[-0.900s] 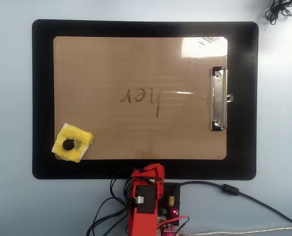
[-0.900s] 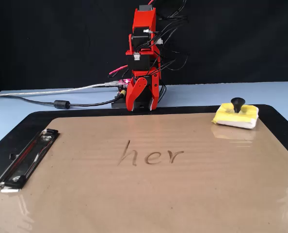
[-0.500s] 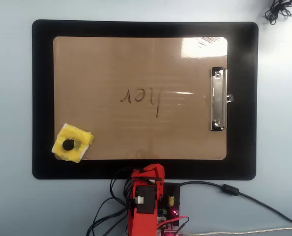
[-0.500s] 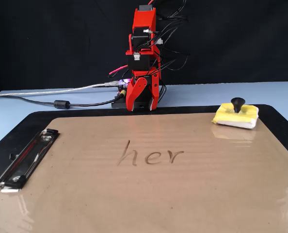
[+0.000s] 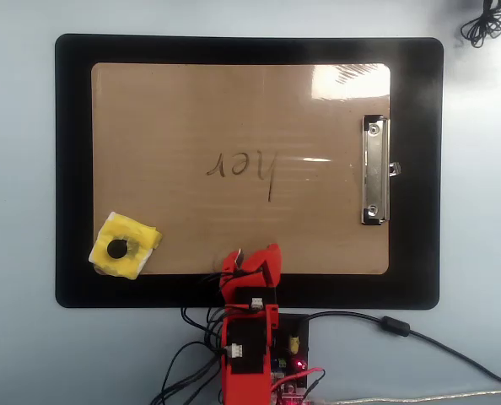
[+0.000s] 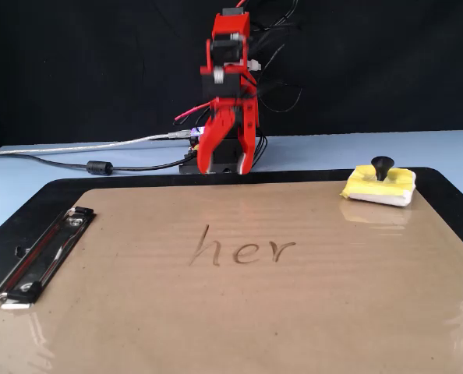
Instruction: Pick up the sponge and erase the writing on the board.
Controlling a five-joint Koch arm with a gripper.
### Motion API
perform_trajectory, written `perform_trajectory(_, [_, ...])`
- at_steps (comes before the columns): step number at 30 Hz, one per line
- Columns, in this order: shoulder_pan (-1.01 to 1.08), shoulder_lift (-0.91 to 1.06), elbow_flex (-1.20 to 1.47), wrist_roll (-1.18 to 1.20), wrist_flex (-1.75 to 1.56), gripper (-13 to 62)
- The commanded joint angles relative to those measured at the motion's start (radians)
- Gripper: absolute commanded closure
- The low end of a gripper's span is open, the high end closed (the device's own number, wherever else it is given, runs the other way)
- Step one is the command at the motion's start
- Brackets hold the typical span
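Note:
The tan board (image 5: 318, 228) lies on a black mat (image 5: 73, 169). The dark handwritten writing (image 5: 242, 164) sits near the board's middle and reads "her" in the fixed view (image 6: 243, 249). The yellow sponge (image 5: 137, 234), with a dark round middle, rests on the board's lower left corner in the overhead view. In the fixed view it lies at the far right (image 6: 372, 188) with a dark knob standing up from it. My red gripper (image 5: 249, 257) hangs above the board's near edge, right of the sponge, well apart from it. Its jaws stand slightly apart and empty in the fixed view (image 6: 225, 165).
A silver clip (image 5: 374, 169) sits on the board's right side in the overhead view. The arm's base (image 5: 263, 354) stands just off the mat with cables (image 5: 419, 337) running right. A coiled black cable (image 5: 487, 21) lies at the top right corner.

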Motion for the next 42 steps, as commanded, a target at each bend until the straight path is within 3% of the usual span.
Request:
perform_trajectory(1, [-0.141,0.063,-0.064,-0.11,-0.133,15.7])
perform_trajectory(6, [-0.538,0.06,-0.071,-0.486,-0.549,15.8])
perform_trajectory(12, [-0.862,-0.044,-0.009,-0.612,-1.057,17.1])
perform_trajectory(24, [-0.974,-0.176,0.123,-0.612,-1.14,17.8])
perform_trajectory(29, [-1.006,-0.443,0.216,-0.471,-1.718,19.4])
perform_trajectory(32, [-1.017,-0.638,0.206,-0.39,-1.888,19.3])
perform_trajectory(42, [-1.029,-0.715,0.273,-0.249,-1.847,19.2])
